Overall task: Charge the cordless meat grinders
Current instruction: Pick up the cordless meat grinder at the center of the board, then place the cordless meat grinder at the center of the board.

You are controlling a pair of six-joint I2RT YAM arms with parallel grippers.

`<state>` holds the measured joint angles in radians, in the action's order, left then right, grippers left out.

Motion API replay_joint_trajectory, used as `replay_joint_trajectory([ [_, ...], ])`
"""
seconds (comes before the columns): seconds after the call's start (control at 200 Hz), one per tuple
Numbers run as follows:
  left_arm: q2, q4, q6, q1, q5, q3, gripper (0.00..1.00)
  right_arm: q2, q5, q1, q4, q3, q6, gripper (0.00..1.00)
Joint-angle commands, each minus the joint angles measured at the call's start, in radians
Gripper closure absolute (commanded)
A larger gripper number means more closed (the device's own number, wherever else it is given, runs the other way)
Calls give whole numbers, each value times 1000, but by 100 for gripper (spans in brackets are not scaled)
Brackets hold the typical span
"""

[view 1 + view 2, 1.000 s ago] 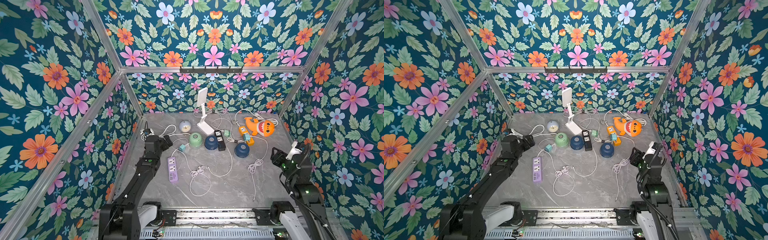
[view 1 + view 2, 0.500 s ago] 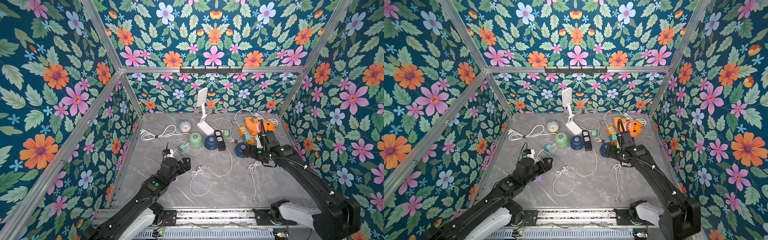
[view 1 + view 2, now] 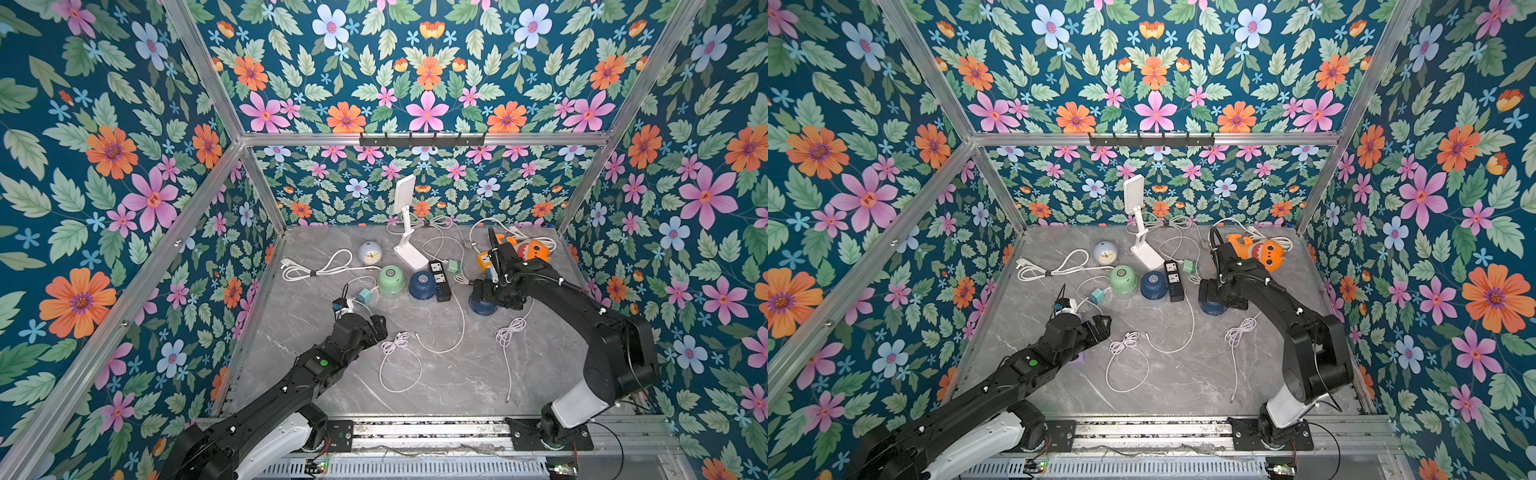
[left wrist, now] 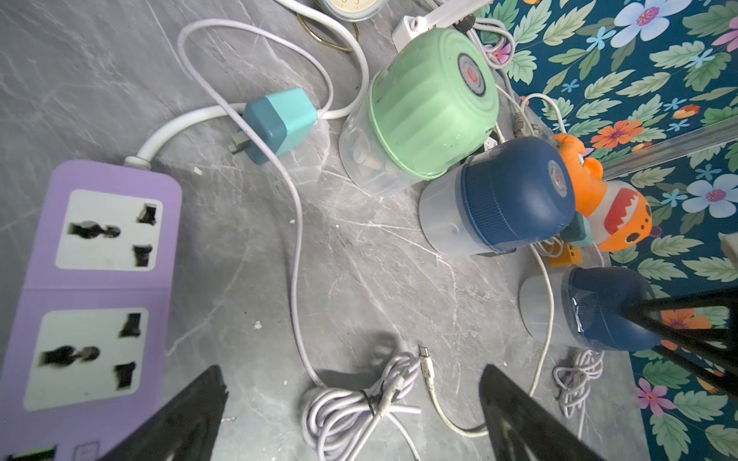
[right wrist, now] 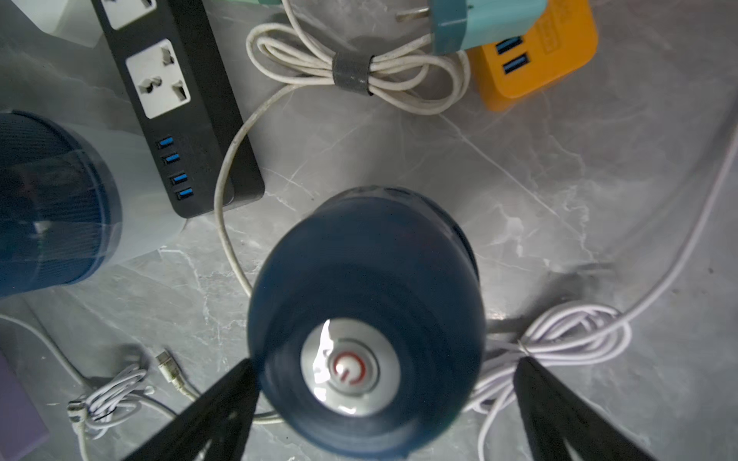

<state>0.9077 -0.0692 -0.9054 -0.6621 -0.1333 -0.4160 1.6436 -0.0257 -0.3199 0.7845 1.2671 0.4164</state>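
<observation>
Straddling right navy grinder [image 5: 367, 279], right of worktop [image 3: 457, 382] centre: right hand [image 5: 385, 361], spread. Green grinder [image 3: 391, 279], middle navy grinder [image 3: 422, 284] and black strip [image 3: 440, 280] crowd mid-back. Left hand [image 4: 351, 371], spread, over purple strip [image 4: 100, 279]. Cable coils [image 3: 395, 340] between; room along front edge.

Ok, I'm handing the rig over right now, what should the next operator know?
Left gripper: open and empty, over the table between the purple power strip and a coiled cable.
Right gripper: open, straddling one navy grinder, which stands on the table and is not gripped.
Other grinders: the green grinder and the second navy grinder stand side by side, the navy one beside the black power strip.
Done: nothing visible; no cable shows in any grinder, and the teal plug adapter lies unplugged.
Left: cable up and power all three.
</observation>
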Motion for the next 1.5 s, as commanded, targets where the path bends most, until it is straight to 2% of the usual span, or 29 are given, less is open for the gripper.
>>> replay_joint_trajectory([
  [0.0,9,25,-3,-4,-16,-7,0,76,14,-3,36,39,-28,1],
  [0.19,10,23,-5,-14,-25,-5,0,173,32,-4,48,94,-49,1],
  [0.485,17,19,-9,-22,-29,-9,0,228,46,-3,31,108,-59,3],
  [0.705,12,14,-11,-25,-34,-12,0,147,63,-3,38,91,-89,19],
  [0.91,22,9,19,-25,-38,-45,0,-11,53,-10,77,101,-147,22],
  [0.995,29,7,32,-25,-42,-63,0,-51,30,-57,97,120,-187,22],
  [1.075,31,6,42,-24,-47,-76,0,-51,33,-160,125,150,-255,23],
  [1.145,29,-1,52,-25,-53,-84,0,-22,46,-274,149,177,-314,23],
  [1.255,9,-15,58,-25,-62,-83,0,61,17,-381,167,210,-359,23],
  [1.495,-66,-58,30,-24,-65,-32,0,181,-59,-407,103,233,-405,23],
])
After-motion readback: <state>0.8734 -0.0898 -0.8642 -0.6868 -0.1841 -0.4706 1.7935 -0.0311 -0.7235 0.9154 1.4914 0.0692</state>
